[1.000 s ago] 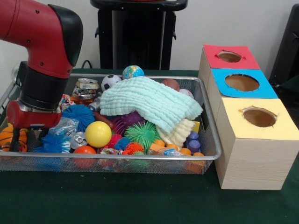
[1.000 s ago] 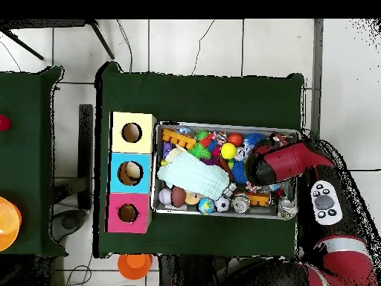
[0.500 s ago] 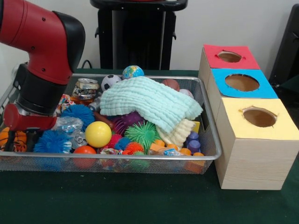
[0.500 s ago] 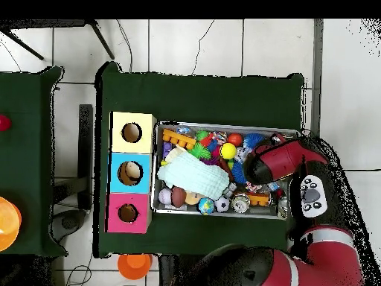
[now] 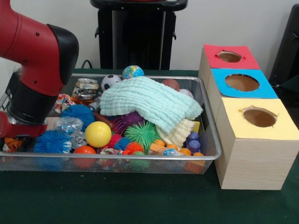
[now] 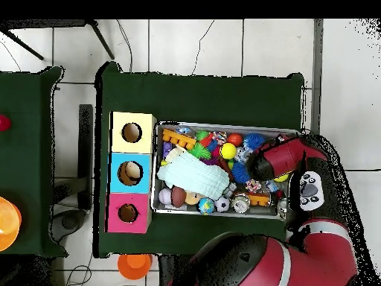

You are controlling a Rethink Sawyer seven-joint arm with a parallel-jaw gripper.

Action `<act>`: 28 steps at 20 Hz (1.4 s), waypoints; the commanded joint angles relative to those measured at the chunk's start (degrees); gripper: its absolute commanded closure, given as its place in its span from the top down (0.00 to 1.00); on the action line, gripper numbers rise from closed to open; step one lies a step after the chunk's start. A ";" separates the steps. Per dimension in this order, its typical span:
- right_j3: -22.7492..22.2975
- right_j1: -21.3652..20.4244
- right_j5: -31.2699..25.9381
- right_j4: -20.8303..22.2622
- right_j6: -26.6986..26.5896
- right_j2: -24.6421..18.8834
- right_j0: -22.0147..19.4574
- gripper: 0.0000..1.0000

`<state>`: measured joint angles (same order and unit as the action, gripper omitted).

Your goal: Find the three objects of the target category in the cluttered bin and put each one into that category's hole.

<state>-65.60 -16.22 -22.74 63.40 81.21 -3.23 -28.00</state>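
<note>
A wire mesh bin (image 5: pixel 140 157) holds a heap of toys: a yellow ball (image 5: pixel 98 134), a green spiky ball (image 5: pixel 141 133), blue spiky balls (image 5: pixel 77 113), a soccer ball (image 5: pixel 110 81), a globe ball (image 5: pixel 133 72), crushed cans (image 5: pixel 86 88) and a pale green cloth (image 5: pixel 149 102). The red arm's wrist (image 5: pixel 23 116) hangs low over the bin's left end. The gripper is hidden beneath it in both views. Seen from overhead, the arm (image 6: pixel 279 158) covers the bin's right end.
Three wooden boxes stand beside the bin, each with a round hole in a coloured top: red (image 5: pixel 229 56), blue (image 5: pixel 242 82), yellow (image 5: pixel 259 116). From overhead they sit left of the bin (image 6: pixel 223 125). A black stand rises behind the table.
The arm has drifted toward the bin's left end in the front view. The orange thing beneath the wrist now shows less.
</note>
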 commanded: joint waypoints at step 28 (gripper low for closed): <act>-7.80 -1.47 -5.17 -6.17 -7.12 -3.14 -2.35 0.00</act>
<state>-63.66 -15.62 -24.81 59.83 81.19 -2.89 -27.93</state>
